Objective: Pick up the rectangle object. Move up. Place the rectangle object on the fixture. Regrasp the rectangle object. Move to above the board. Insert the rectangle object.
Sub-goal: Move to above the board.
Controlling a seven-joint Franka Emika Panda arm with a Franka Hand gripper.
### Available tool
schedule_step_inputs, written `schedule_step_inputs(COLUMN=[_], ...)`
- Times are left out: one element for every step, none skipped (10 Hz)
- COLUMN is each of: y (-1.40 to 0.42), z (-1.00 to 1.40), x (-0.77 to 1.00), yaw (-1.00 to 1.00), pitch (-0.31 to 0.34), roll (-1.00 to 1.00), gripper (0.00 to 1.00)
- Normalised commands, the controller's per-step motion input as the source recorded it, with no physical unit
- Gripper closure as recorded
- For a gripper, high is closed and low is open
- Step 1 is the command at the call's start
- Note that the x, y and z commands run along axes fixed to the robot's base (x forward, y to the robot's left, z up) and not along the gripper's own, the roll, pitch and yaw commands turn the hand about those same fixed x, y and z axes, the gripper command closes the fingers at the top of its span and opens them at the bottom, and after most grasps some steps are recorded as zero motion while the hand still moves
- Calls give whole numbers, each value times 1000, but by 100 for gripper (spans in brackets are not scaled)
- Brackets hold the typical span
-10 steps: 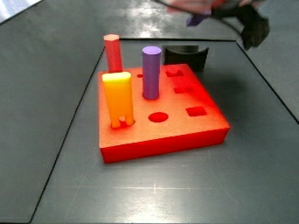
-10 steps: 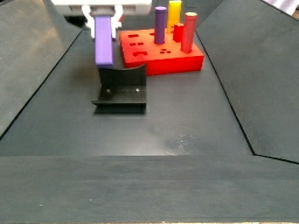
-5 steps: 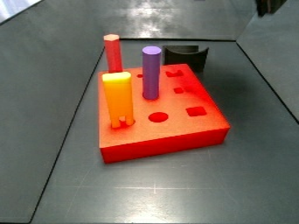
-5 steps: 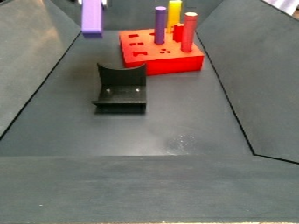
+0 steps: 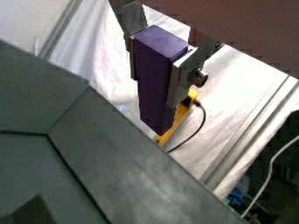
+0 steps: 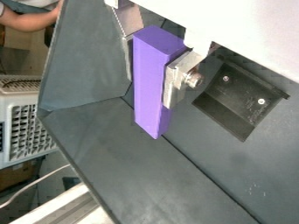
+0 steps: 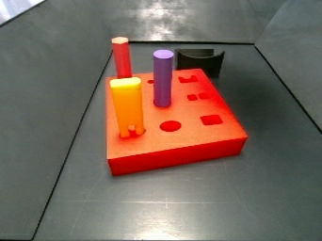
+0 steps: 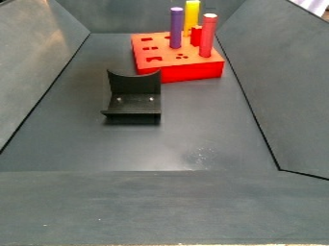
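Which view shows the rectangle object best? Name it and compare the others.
A wrist view shows the rectangle object best: its whole purple length hangs clamped in the gripper. Another wrist view shows it too, but darker. Both side views show neither the object nor the gripper.

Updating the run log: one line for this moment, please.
hand: shut on rectangle object, out of both side views | fixture: bare | board: rectangular hole unfilled

Both side views look down at the dark floor: one sits close over the board (image 7: 174,127), with the fixture (image 7: 201,62) behind it; another looks lengthwise, fixture (image 8: 133,97) nearer, board (image 8: 176,58) farther. Both wrist views ride tight against the gripper (image 5: 158,52) (image 6: 155,54) clamping the rectangle object (image 5: 156,74) (image 6: 152,80).
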Motion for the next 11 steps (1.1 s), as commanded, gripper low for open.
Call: schedule_step_inputs(y=[-1000,-1000,-1000,-1000,-1000,-1000,-1000,-1000,-1000,-713,-335], z=[212,196,211,199,203,206,201,205,209,149,66], x=[-704,-709,-746,-768,-772,-791,-808,-829,-880,-680,-377], yaw=[-63,-65,-66,-69,-76,-81,-84,-87,-89,-90,-85], pitch=[-6,-22,-42,-48,-52,-53,-52,-53,-61,-72,-71], roll=[-1000,-1000,-1000,-1000,-1000,-1000,-1000,-1000,-1000,-1000,-1000], gripper=[100,100,100,100,100,100,100,100,100,100,100])
